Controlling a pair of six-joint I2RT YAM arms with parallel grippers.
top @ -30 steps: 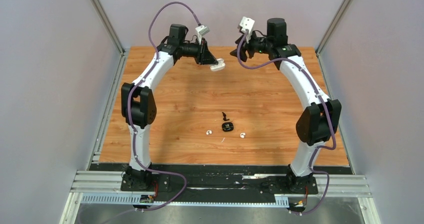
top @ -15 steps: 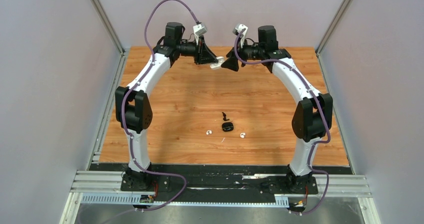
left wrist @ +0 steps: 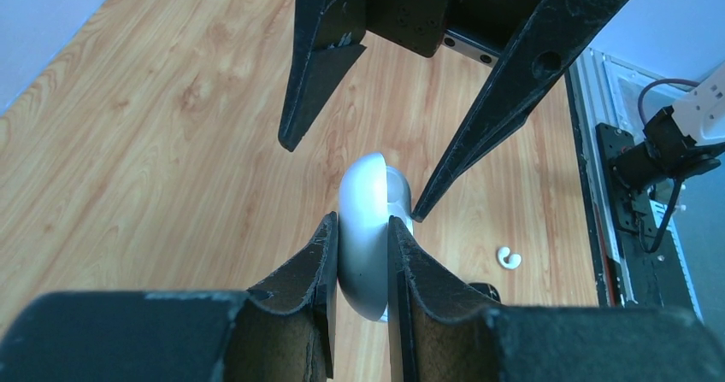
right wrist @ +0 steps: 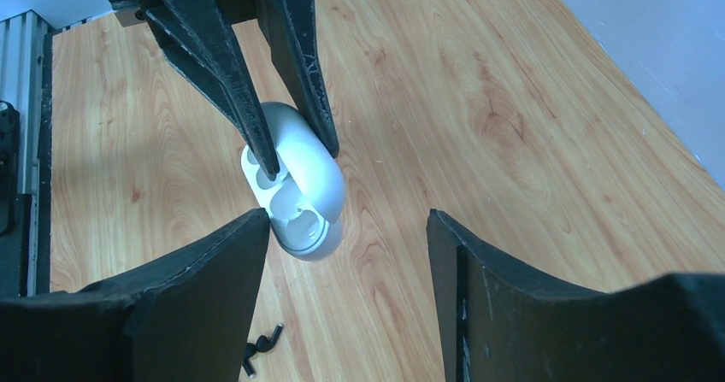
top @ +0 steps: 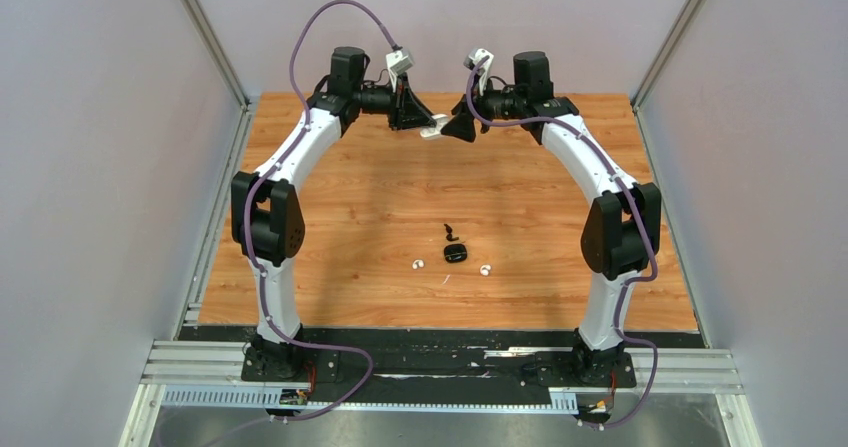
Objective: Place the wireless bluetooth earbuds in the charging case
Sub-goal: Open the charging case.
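Right wrist: charging case (right wrist: 316,177) sockets (right wrist: 293,208)

A brown wooden table (top: 350,167) fills the middle of the room. Plain pale gray walls stand close around it: one behind it (top: 440,17), one to its left (top: 90,217) and one to its right (top: 770,217). Thin silver posts (top: 210,37) rise at the table's two far corners. A black strip (top: 440,337) runs along the table's near edge, with silver metal rails (top: 190,362) just past it. Soft, even light falls on the table.
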